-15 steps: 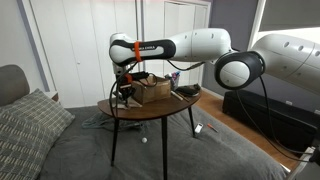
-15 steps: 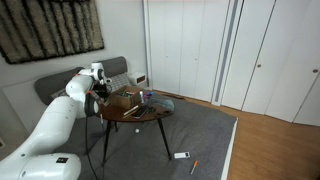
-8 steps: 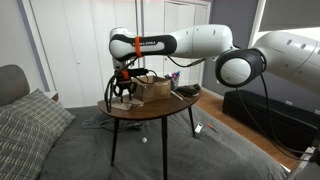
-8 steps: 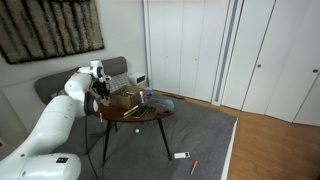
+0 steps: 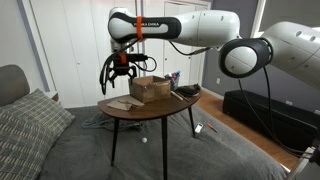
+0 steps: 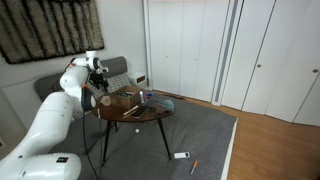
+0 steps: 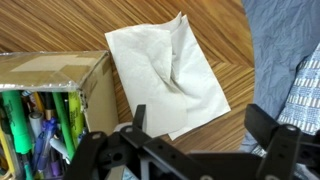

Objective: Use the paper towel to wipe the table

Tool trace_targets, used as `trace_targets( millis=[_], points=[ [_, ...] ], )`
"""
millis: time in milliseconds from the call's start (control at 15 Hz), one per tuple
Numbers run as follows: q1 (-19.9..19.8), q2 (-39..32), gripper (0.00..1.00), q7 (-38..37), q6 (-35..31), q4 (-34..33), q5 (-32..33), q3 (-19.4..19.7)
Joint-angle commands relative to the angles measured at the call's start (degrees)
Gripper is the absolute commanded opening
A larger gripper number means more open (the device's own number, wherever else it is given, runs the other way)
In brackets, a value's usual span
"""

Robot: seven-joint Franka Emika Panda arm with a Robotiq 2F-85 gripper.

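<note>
The paper towel [image 7: 165,75] lies flat and slightly rumpled on the dark wooden table [image 7: 235,100], right beside the cardboard box. In an exterior view the paper towel [image 5: 122,102] rests near the table's [image 5: 150,110] edge. My gripper [image 5: 120,73] hangs well above it, open, with its fingers splayed and nothing in them. In the wrist view the gripper [image 7: 205,125] looks straight down, with the towel's lower corner between its two wide-apart fingers [image 7: 137,115]. In an exterior view the gripper [image 6: 90,90] hovers over the table's [image 6: 135,112] end nearest the pillows.
A brown cardboard box [image 5: 150,88] filled with pens [image 7: 40,125] stands next to the towel. A dark object [image 5: 187,91] lies at the table's far end. A bed with a grey pillow [image 5: 30,125] sits under the table. A long black bench [image 5: 270,115] and small items [image 6: 180,155] lie beyond.
The gripper has opened and let go of the paper towel, which now lies on the table. The arm has risen clear above it.
</note>
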State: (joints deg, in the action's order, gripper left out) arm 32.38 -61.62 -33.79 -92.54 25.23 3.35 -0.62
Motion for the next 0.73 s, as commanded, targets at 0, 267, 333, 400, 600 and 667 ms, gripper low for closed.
trace_targets(
  millis=[0,267,333,400,600,667],
  points=[
    [0.76,3.51,1.00,-1.08,3.34,0.61,-0.37,-0.30],
    [0.76,5.77,1.00,4.05,6.42,0.89,0.40,-0.33],
    [0.46,6.26,1.00,5.66,7.26,0.95,0.06,-0.64],
    [0.11,6.52,1.00,8.03,7.27,0.80,-0.29,-1.04],
    [0.46,5.63,1.00,5.29,5.74,0.69,0.12,-0.27],
    [0.45,5.56,1.00,5.29,5.73,0.76,0.12,-0.27]
  ],
)
